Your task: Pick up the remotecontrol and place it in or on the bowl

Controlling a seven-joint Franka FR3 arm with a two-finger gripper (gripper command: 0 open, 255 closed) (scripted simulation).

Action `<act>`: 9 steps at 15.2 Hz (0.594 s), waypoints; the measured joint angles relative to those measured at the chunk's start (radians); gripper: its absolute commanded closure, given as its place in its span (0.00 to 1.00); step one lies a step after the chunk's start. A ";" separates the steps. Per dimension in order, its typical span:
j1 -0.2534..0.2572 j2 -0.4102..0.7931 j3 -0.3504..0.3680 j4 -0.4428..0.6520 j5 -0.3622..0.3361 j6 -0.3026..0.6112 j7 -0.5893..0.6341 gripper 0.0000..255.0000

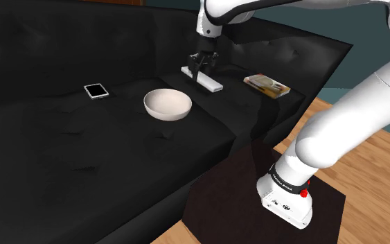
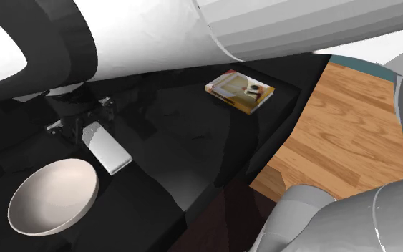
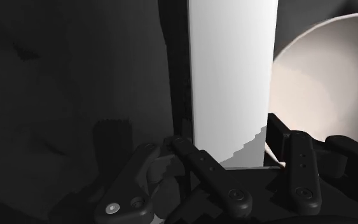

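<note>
The claw [image 1: 201, 69] is clenched on the remote control [image 1: 212, 84]. In the wrist view its two black fingers press against the white slab's long edges with no gap showing on the left and a thin strip of the bowl showing on the right. The remote sits over the seat of the black sofa [image 1: 82, 159], and I cannot tell whether it still touches the cushion or has cleared it. In the shoulder view its long axis runs from 10 o'clock to 4 o'clock. The grip appears to be toward the 10 o'clock end, so the longer part sticks out toward 4 o'clock. The white bowl [image 1: 167, 104] stands near the remote at about 8 o'clock, a short carry across the seat. The second exterior view also puts it at about 8 o'clock. As I judge it, the coming move depends on that offset: lift, travel toward 8 o'clock, and centre the slab over the rim, allowing for the overhanging end. A small book [image 1: 266, 85] at 3 o'clock and a phone [image 1: 96, 91] at 9 o'clock lie well apart from that path.
</note>
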 measured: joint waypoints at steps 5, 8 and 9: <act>0.050 0.069 0.076 0.072 0.013 -0.003 0.120 1.00; 0.078 0.132 0.119 0.141 0.011 -0.008 0.194 1.00; 0.091 0.163 0.136 0.171 0.007 -0.007 0.225 1.00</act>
